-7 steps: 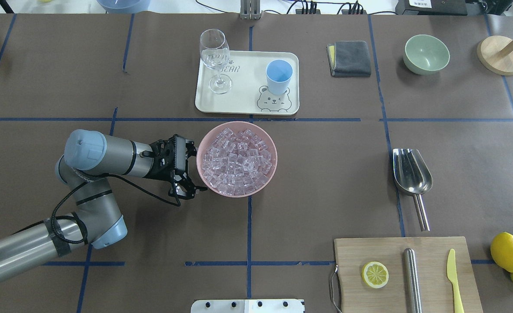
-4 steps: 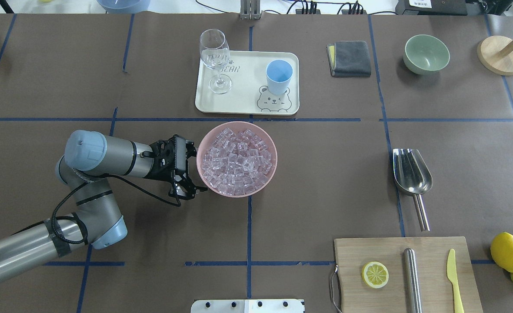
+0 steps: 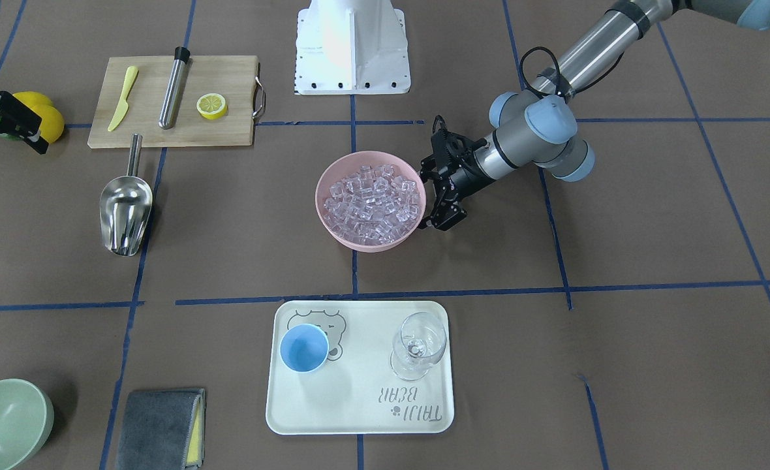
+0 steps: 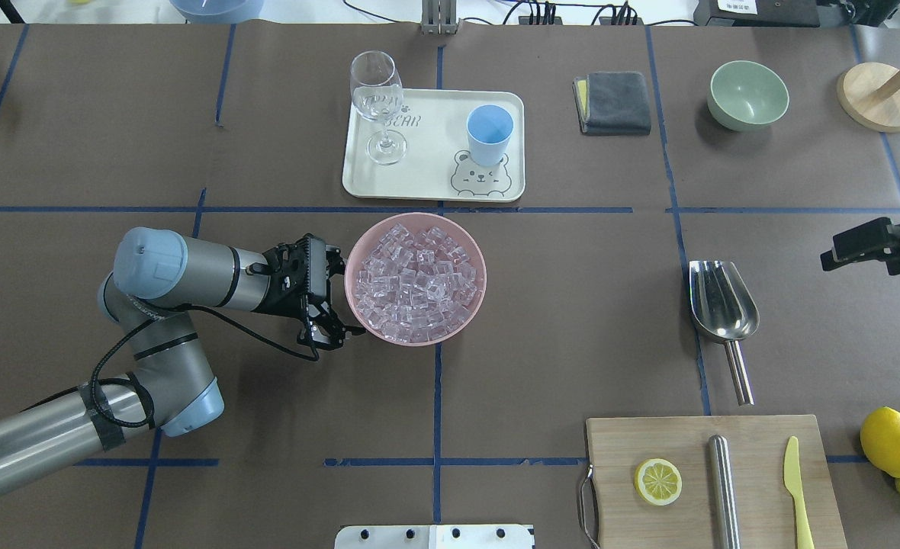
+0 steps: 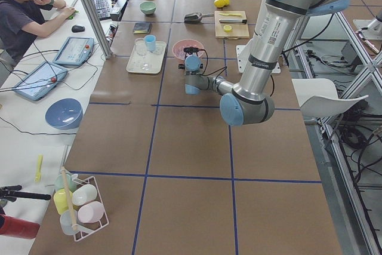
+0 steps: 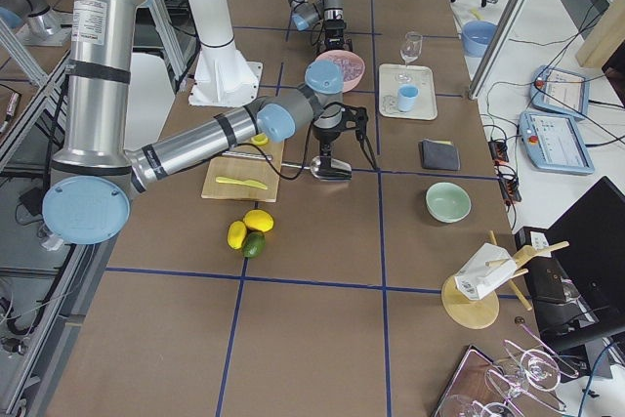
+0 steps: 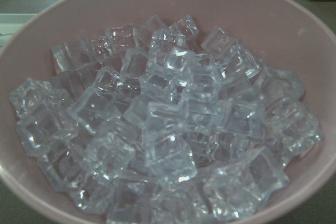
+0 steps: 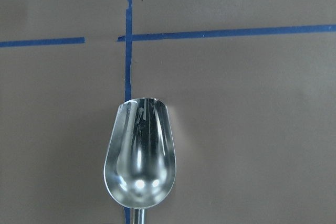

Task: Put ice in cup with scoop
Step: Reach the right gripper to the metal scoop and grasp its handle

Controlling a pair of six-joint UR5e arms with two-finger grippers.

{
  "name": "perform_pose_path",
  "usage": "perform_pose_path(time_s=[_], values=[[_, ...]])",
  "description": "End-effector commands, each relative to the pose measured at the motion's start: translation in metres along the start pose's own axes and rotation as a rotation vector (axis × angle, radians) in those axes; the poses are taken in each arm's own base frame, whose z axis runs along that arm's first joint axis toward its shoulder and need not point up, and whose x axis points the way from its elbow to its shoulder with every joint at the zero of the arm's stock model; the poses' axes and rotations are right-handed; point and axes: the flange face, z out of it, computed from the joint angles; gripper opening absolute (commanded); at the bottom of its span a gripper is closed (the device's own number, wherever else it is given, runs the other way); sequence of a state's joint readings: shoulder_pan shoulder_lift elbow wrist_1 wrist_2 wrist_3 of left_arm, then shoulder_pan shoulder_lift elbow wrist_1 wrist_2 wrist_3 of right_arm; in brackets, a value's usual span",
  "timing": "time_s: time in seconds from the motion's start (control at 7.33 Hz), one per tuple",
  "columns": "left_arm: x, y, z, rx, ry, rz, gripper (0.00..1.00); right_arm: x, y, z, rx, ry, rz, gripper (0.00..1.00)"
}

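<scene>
Front-facing view: pink bowl point(image 3: 323, 212) mid-table, heaped with ice point(image 3: 375, 196). Left gripper point(image 3: 428, 199) sits lower than the bowl's rim on the robot's left side of it, jaws spread wide with nothing between them, tips just beside the bowl; whether they touch it, cannot tell. Scoop point(image 3: 125, 212) lies flat well apart from the bowl on the robot's right, trough up, handle pointing toward the robot. Cup point(image 3: 304, 348) stands upright and empty on a cream bear-print tray point(image 3: 359, 405) beyond the bowl from the robot, with a wine glass point(image 3: 417, 346) beside it. Right gripper point(image 3: 0, 121) is cut by the frame edge, farther from the bowl than the scoop; jaws unreadable. Overhead view: same layout, and the right gripper shows as two dark fingers spread apart at the edge, so a better read on its jaws. Exterior left: the only view with a person point(image 5: 24, 4), seated at a side desk; the bowl is small and far. Exterior right: alone shows the right gripper hanging over the scoop, pointed down. Left wrist view: mostly bowl and cubes, no fingers in frame. Right wrist view: the scoop's empty trough seen from above, lying on a blue tape line point(image 8: 127, 66); no fingers in frame.
</scene>
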State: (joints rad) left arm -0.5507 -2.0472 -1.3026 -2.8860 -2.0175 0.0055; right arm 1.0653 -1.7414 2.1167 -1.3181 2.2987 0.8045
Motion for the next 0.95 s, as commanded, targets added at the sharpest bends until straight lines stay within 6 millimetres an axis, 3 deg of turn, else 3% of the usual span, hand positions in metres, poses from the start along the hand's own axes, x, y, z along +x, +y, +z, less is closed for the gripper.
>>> perform_pose_path(time_s=[0.0,0.27,0.82], values=[[0.0,-0.001,-0.001,0.005,0.001,0.002,1.0,-0.02,0.032,0.037,-0.039,0.007,0.034,1.0],[0.001,-0.002,-0.001,0.01,0.001,0.004,1.0,-0.054,0.064,0.087,-0.025,0.107,-0.007,1.0],[0.0,-0.003,-0.003,0.021,0.0,0.007,1.0,-0.075,0.089,0.133,-0.09,0.134,-0.009,1.0]])
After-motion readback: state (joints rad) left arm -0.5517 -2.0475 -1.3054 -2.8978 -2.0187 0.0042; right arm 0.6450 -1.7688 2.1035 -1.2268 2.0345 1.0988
